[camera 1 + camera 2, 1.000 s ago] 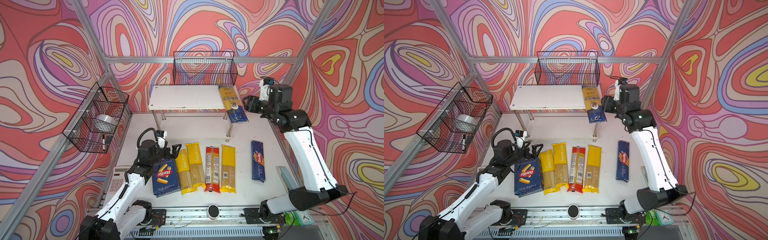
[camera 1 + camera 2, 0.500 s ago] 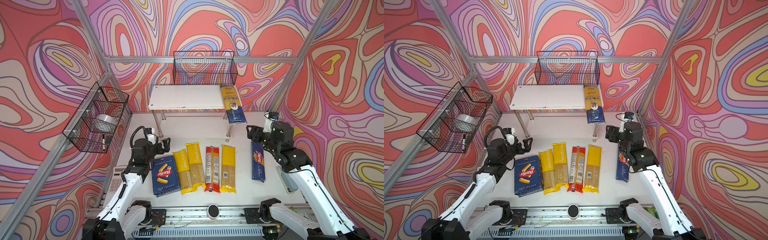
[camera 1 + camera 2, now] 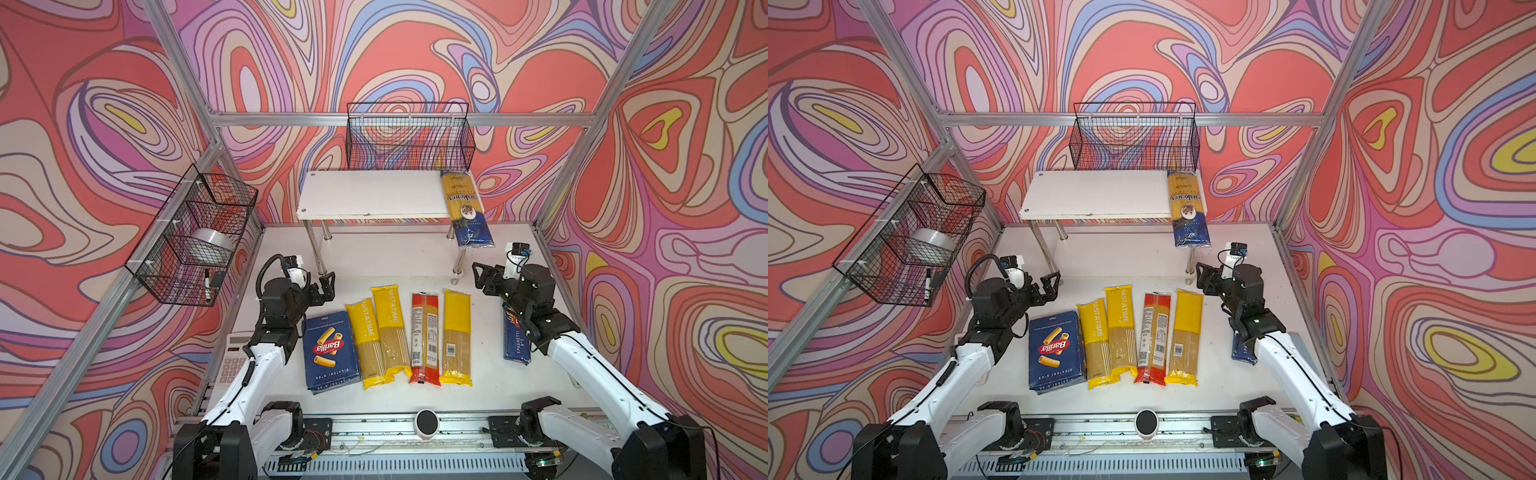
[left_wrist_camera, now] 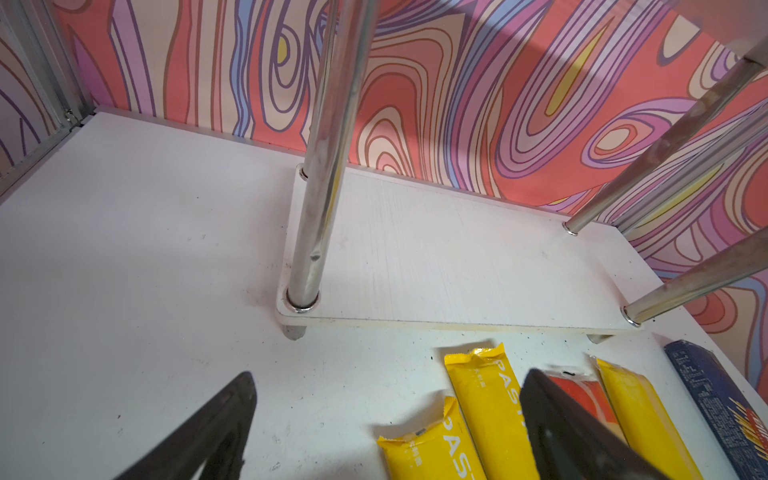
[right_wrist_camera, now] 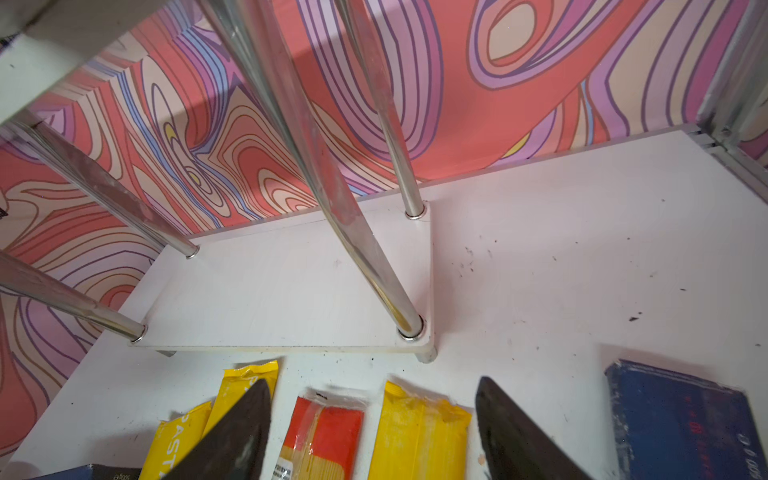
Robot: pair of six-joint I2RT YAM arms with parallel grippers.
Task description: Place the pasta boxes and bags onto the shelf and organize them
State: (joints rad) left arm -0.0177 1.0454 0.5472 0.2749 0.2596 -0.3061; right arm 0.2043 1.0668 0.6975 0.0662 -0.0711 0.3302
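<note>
Gold-and-navy spaghetti bag (image 3: 465, 208) lies now on top of the white chrome-legged shelf (image 3: 365, 195), right end. My right gripper (image 3: 478, 277) is back low, wide open and empty, like the left gripper (image 3: 329, 286). I judge the bag still needs a push further on.

A robotics laboratory cell is shown. A white table (image 3: 488, 332) is enclosed by walls (image 3: 415, 54) printed with coloured swirls and is framed by aluminium profiles (image 3: 399, 119). The shelf (image 3: 370, 193) is placed at the back wall. In front of the shelf, a left arm (image 3: 249, 374) and a right arm (image 3: 590, 365), both white, are mounted on a metal rail (image 3: 374, 424). A black wire basket (image 3: 409, 137) is hung behind the shelf, and a second basket (image 3: 195, 241) to its left.
</note>
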